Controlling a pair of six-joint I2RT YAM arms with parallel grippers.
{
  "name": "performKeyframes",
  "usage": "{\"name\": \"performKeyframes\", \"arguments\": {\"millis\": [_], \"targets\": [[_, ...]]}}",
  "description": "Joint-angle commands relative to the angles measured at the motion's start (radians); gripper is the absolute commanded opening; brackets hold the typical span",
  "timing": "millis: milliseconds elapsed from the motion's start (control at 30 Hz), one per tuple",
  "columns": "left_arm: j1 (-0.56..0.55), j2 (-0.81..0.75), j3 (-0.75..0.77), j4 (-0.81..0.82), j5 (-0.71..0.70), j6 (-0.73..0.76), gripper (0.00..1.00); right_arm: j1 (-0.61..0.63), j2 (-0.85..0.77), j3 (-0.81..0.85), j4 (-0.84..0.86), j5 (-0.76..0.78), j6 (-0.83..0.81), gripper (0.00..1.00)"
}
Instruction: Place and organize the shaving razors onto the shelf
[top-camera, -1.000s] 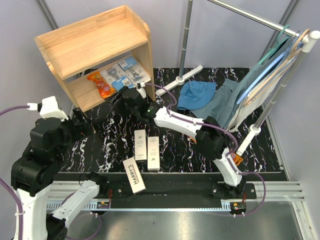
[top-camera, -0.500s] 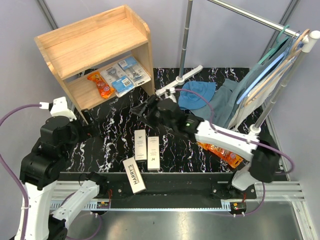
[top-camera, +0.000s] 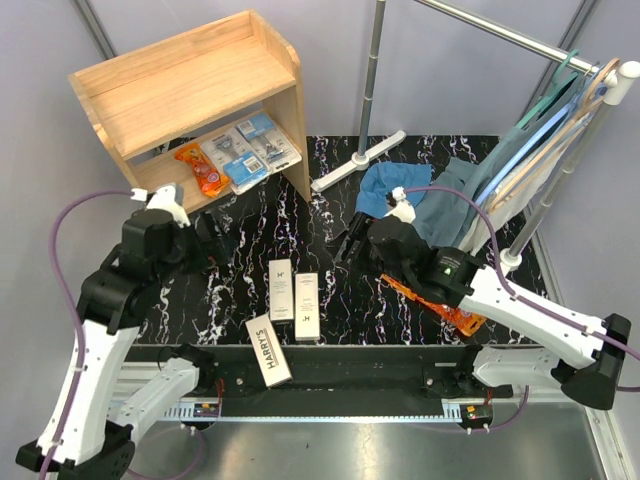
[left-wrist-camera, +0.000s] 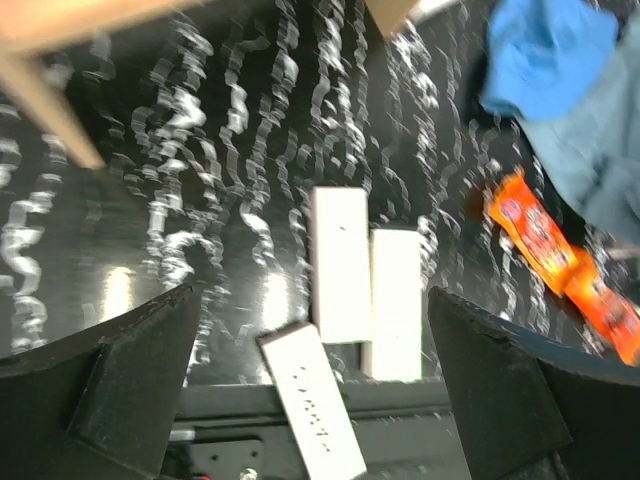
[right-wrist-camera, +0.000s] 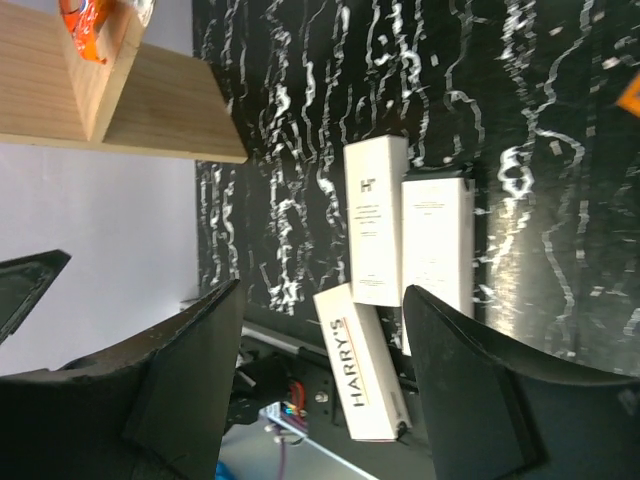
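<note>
Withdrew right gripper (top-camera: 350, 242) from shelf (top-camera: 190, 90) lower level, jaws apart, empty | swung left gripper (top-camera: 208, 245) inward, jaws wide, empty | left three white boxes (top-camera: 281, 290), orange pack (top-camera: 440, 305) on desk (top-camera: 345, 300), unshelved.

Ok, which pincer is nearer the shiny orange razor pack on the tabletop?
Right. The right pincer hovers just beside the shiny orange razor pack, toward the middle; the left pincer is beyond the long white boxes, by the light-wood shelf.

walls (top-camera: 450, 60): grey, seemingly panelled | table (top-camera: 340, 300): black marbled | rack (top-camera: 372, 70): metal
</note>
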Motion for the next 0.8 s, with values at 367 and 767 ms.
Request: {"name": "performKeyframes", "arguments": {"millis": [367, 767], "targets": [[-0.355, 0.422, -0.113, 0.472, 0.222, -0.164, 0.99, 0.001, -0.201, 0.074, -0.210, 0.143, -0.057, 0.74], [-0.444, 0.894, 0.046, 0.775, 0.352, -0.139, 0.97, 0.001, -0.303, 0.088, -0.369, 0.145, -0.034, 0.75]]}}
